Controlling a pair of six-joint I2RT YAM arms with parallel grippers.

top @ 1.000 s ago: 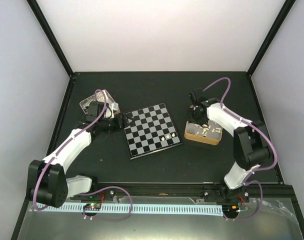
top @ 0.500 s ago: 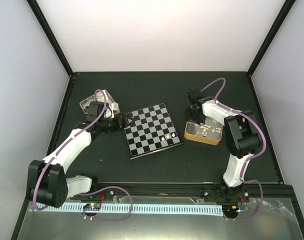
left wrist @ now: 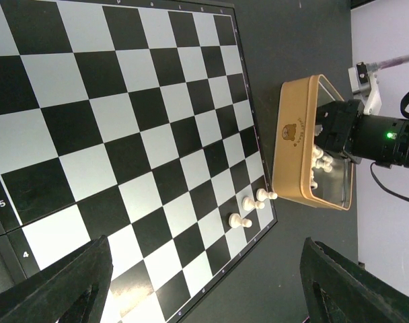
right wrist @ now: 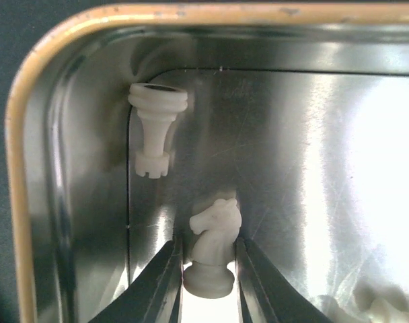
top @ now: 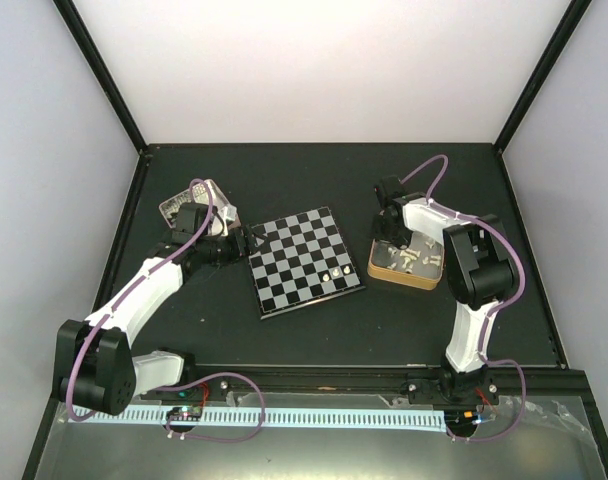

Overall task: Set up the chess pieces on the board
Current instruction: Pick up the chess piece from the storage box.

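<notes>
Inside the tan tin (right wrist: 19, 168) the right jaws are closed across the lower body of a cream knight (right wrist: 214, 232); a rook (right wrist: 156, 128) lies on its side just beyond, near the corner (more pieces blur at lower right). Best to lift straight up with a firm pinch and clear the rim before swinging to the board (top: 306, 262); it lies on the tabletop (top: 314, 180) with three white pieces (left wrist: 251, 203) by one corner; the left jaws hang open over its opposite edge.

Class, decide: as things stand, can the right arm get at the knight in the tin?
Probably yes: its pincer straddles the knight lying on its side, nothing between them; the rook lies apart by the wall of the tin.
</notes>
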